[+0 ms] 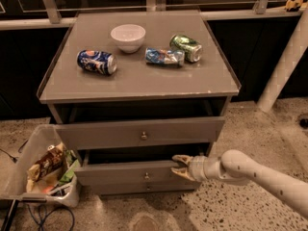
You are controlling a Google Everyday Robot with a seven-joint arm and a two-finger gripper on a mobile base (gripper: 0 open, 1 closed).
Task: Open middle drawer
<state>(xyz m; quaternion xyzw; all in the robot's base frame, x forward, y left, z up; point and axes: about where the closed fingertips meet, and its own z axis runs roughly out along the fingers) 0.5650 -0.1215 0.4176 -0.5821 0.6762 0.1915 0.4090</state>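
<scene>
Big grey cabinet (144,83) on a speckled floor (231,211), with its middle drawer (120,173) just under the taller one. My gripper (177,166) is at that drawer's top right edge, fingers (181,157) slightly parted. White bowl (128,36) and blue can (96,62) on top.

My tan claw (179,166) is up against the middle drawer (125,173). Behind it sit a grey ring, then my smooth, round white arm (260,177).
</scene>
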